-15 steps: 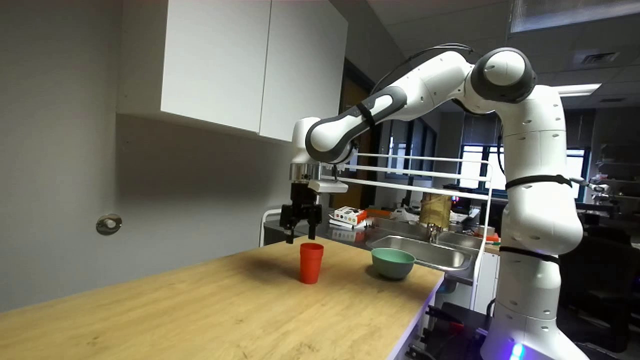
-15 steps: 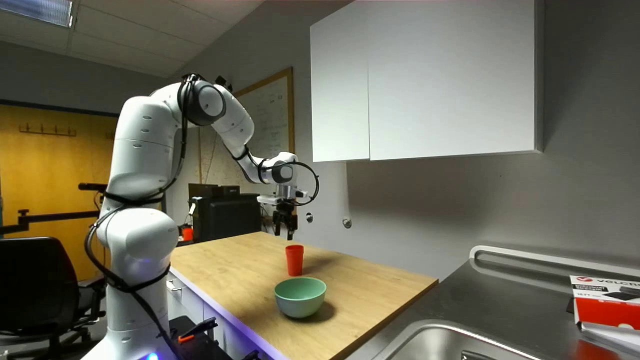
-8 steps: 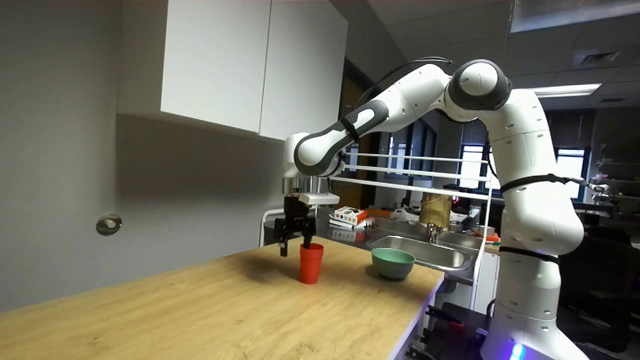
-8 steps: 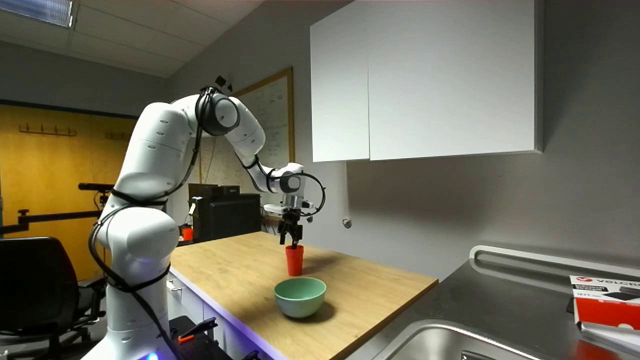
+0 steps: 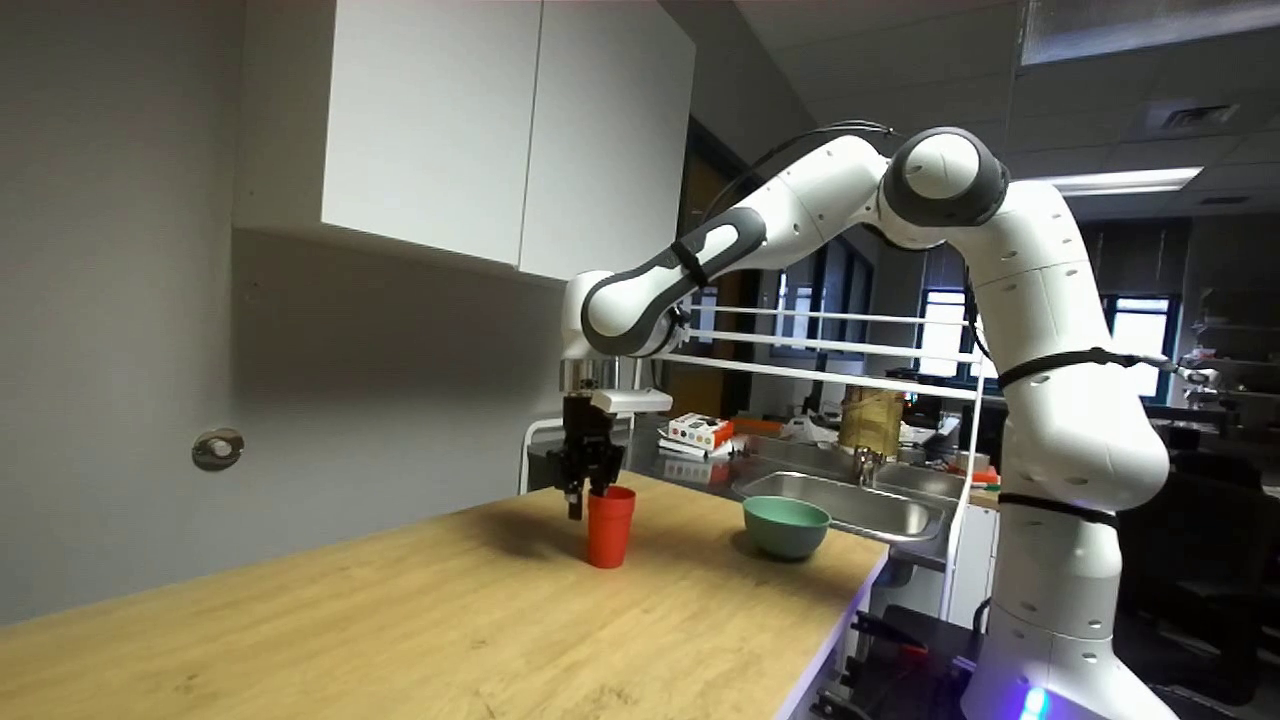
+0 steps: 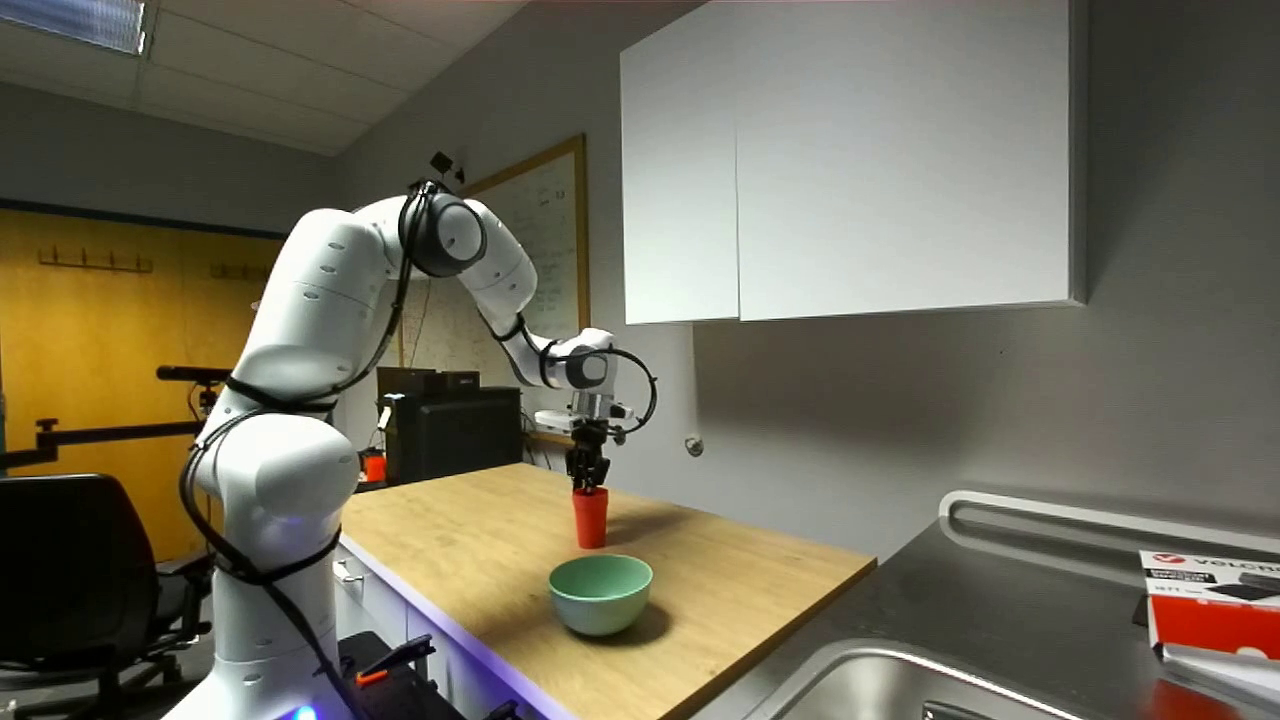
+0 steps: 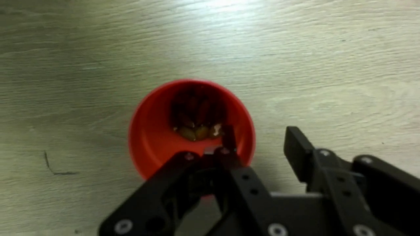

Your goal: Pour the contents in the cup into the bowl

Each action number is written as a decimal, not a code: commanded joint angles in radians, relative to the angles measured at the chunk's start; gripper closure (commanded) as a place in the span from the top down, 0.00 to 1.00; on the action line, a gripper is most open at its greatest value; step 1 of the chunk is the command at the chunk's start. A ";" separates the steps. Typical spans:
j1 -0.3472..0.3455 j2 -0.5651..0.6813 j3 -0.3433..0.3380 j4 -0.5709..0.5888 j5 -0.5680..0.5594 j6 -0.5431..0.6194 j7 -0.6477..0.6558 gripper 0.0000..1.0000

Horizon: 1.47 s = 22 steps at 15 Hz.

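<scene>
The red-orange cup (image 5: pixel 609 538) stands upright on the wooden table, also in the exterior view of the cup (image 6: pixel 591 522). From above, the wrist view shows several brownish pieces (image 7: pixel 188 131) at the bottom of the cup (image 7: pixel 147 141). My gripper (image 7: pixel 261 144) straddles the cup's wall: one finger (image 7: pixel 229 139) reaches inside the rim, the other stands outside. A strip of table shows between the outer finger (image 7: pixel 297 154) and the rim, so the jaws are apart. Whether the inner finger touches the wall, I cannot tell. The teal-green bowl (image 6: pixel 600 608) rests apart from the cup, nearer the sink.
Beyond the bowl lies a metal sink (image 5: pixel 850 515) in a dark counter (image 6: pixel 1010 590), with a red and white box (image 6: pixel 1215 620) on it. A white cabinet (image 5: pixel 430 130) hangs on the wall above the table (image 5: pixel 400 630). A white rail frame (image 5: pixel 830 375) stands behind.
My gripper came down, one finger entering the cup, and the jaws have narrowed. The cup has shifted slightly, leftward in an exterior view. The bowl has stayed put.
</scene>
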 commanded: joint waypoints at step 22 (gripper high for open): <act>-0.148 -0.677 -0.160 -0.627 0.294 0.256 -0.005 0.02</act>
